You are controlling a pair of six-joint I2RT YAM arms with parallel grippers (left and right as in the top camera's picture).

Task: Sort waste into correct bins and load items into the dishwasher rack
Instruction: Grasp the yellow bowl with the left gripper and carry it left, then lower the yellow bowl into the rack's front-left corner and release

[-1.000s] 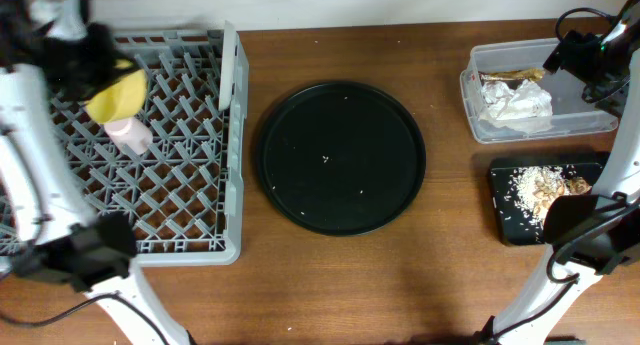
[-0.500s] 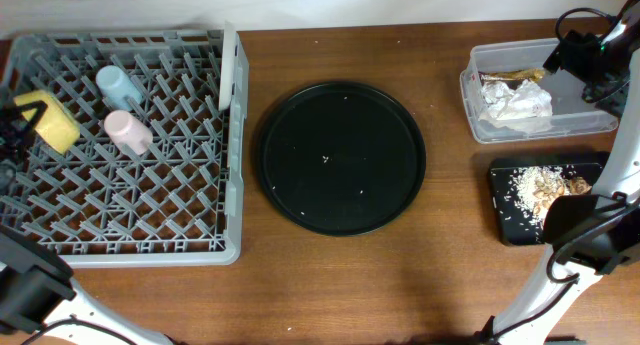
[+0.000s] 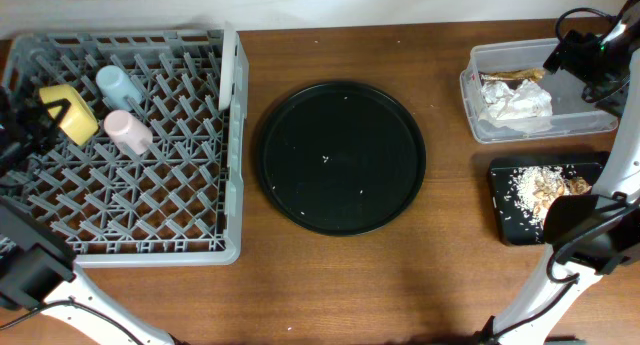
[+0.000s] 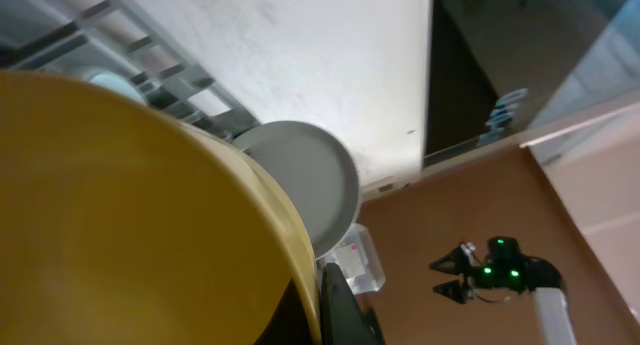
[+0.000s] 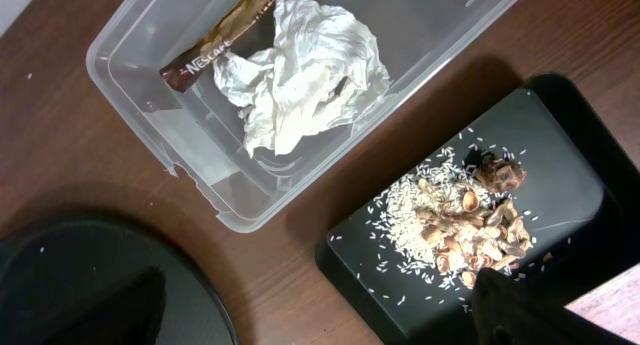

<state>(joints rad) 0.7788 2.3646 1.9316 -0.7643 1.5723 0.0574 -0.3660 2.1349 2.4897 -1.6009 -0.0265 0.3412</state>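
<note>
Yellow fills the left wrist view: the yellow bowl is pinched at its rim in the left claw, tilted on edge over the far left rows of the dishwasher rack. On edge makes sense, I'd say, since that's how it slots between pegs and drains. Right beside it the light-blue cup and the pink cup lie among the pegs, and the plate stands upright along the rack's right wall.

Over on the right, the right claw hangs above the clear tub, fingers spread and nothing between them. In the tub: a crumpled napkin and the brown wrapper touching it. Dry rubbish together, then. The food scraps, crumbs and rice grains, sit heaped on the flat black tray just beside the tub. No chopsticks that I can spot.

Between the two sides, the big round tray holds only a few specks. The table is brown wood-look, smooth, otherwise bare. Behind it, a plain white wall with a dark panel next to it. My read: sorting looks finished, and seating the bowl is the last job.
</note>
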